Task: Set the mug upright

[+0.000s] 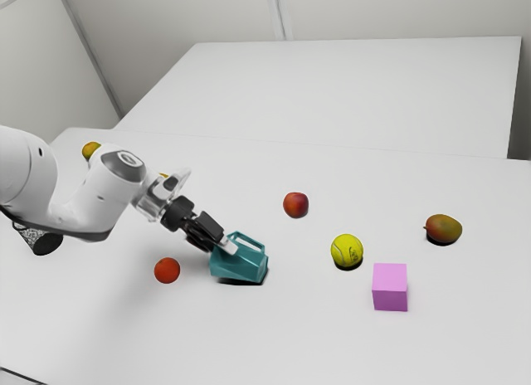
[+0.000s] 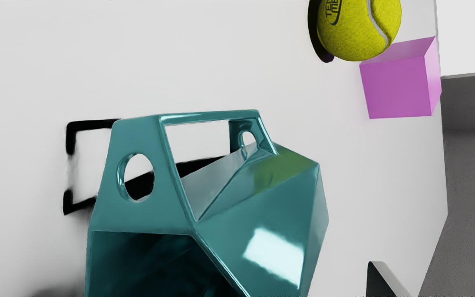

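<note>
Mug beside end effector

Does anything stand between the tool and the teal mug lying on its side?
Nothing visible does: the tool is right at the mug. The orange-red ball lies off toward the exterior view's left, outside that gap.

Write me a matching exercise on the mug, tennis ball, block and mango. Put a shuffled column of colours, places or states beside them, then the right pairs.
Column one:
1. Mug
2. Tennis ball
3. Block
4. Mango

Column two:
A. Pink
B. Farthest toward the exterior view's right
C. Lying on its side
D. Yellow

Right pairs: 1-C, 2-D, 3-A, 4-B
</note>
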{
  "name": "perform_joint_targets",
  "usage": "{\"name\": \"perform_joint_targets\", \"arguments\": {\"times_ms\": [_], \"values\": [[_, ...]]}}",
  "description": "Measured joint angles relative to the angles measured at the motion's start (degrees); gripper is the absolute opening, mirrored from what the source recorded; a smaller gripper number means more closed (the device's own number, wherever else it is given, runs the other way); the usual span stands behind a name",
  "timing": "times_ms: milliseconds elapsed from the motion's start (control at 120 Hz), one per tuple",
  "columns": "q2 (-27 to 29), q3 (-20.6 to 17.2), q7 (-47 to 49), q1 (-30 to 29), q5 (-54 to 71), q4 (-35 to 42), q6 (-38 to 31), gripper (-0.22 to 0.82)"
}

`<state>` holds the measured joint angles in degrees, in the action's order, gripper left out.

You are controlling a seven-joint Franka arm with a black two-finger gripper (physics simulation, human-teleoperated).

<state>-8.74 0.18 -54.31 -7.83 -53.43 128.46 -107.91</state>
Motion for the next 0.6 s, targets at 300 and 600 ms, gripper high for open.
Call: {"name": "perform_joint_targets", "arguments": {"times_ms": [300, 600], "values": [[0.19, -0.44, -2.02, 0.09, -0.11, -0.38, 1.36, -0.10], [4.75, -3.77, -2.85, -0.05, 3.67, -0.38, -1.24, -0.16]]}}
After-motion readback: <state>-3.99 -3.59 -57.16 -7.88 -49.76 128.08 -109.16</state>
